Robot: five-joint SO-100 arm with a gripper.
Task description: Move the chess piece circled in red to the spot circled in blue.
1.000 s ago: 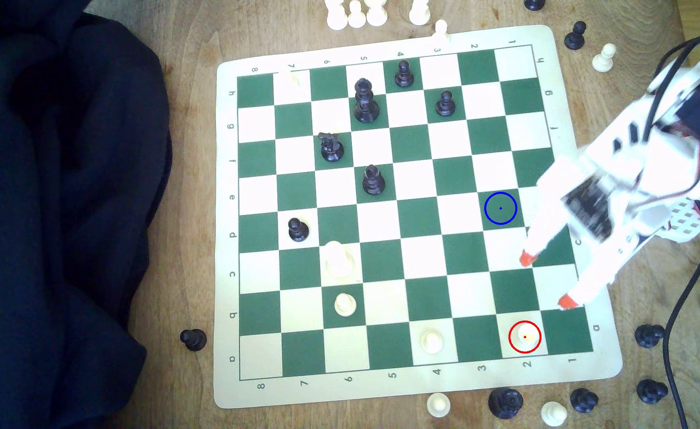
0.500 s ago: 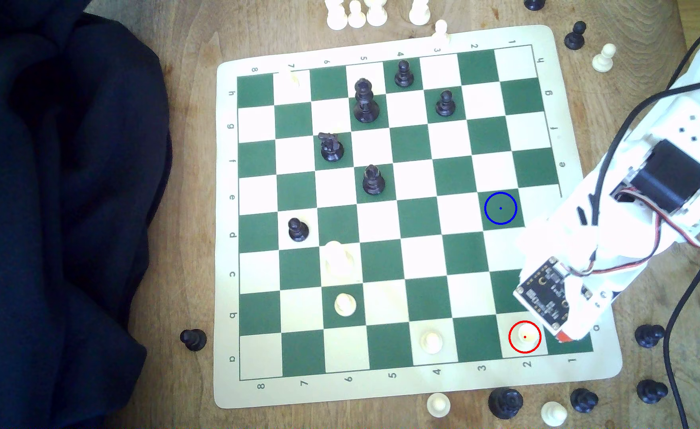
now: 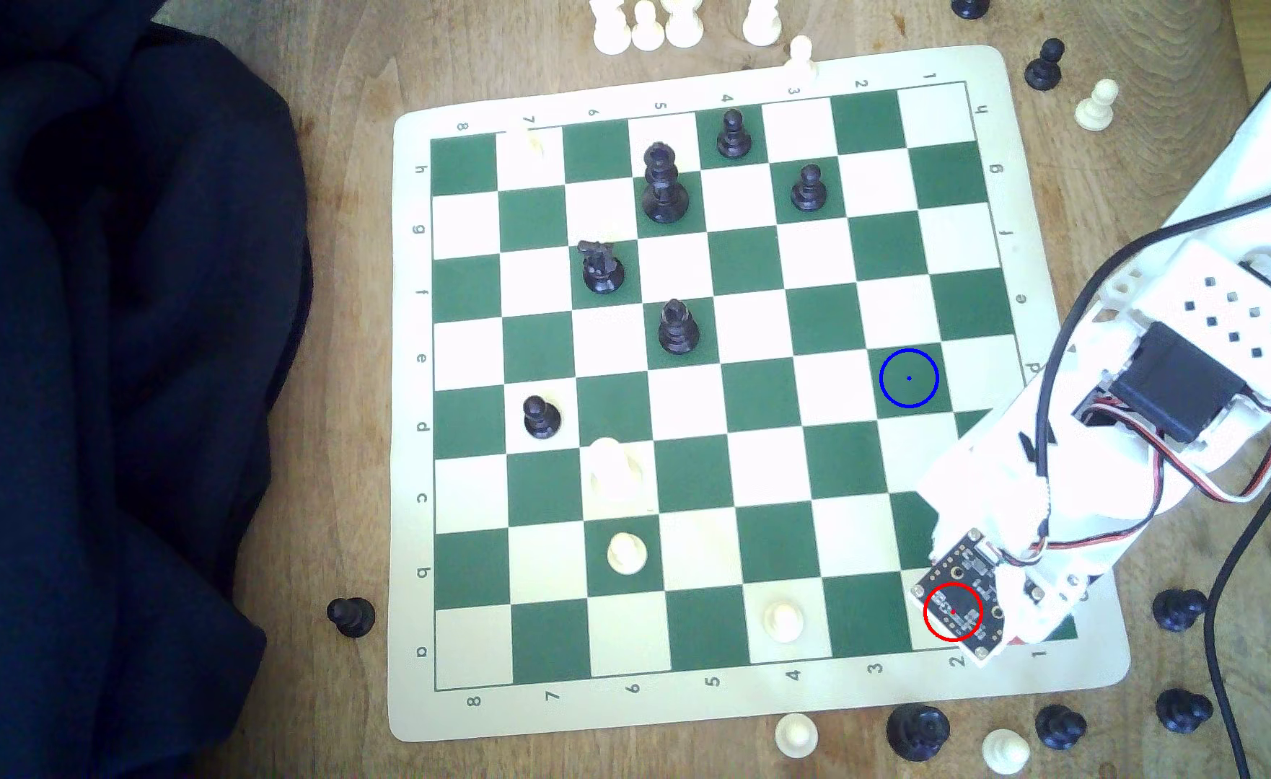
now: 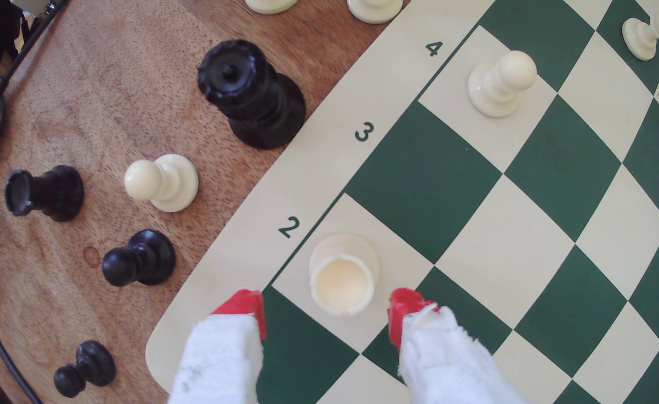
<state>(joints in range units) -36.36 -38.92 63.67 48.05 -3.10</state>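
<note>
The chess piece circled in red (image 4: 343,274) is a short cream-white piece with a flat, rimmed top. It stands on the white edge square beside the printed 2. My gripper (image 4: 326,312) is open, and its red fingertips (image 4: 248,310) flank the piece's near side with a gap on each side. In the exterior view the wrist's circuit board (image 3: 973,580) covers the red ring, so the piece is hidden there. The spot circled in blue (image 3: 909,378) is a bare dark green square three rows further up the board.
Off the board near this corner stand a tall black piece (image 4: 250,93), a white pawn (image 4: 161,182) and black pieces (image 4: 137,258). A white pawn (image 3: 782,622) stands two squares toward the exterior view's left. A black cable (image 3: 1232,599) runs along the exterior view's right.
The arm swung down toward the board's near right corner. Its wrist board went from beside the red ring to over it, hiding the piece. The gripper stayed open.
</note>
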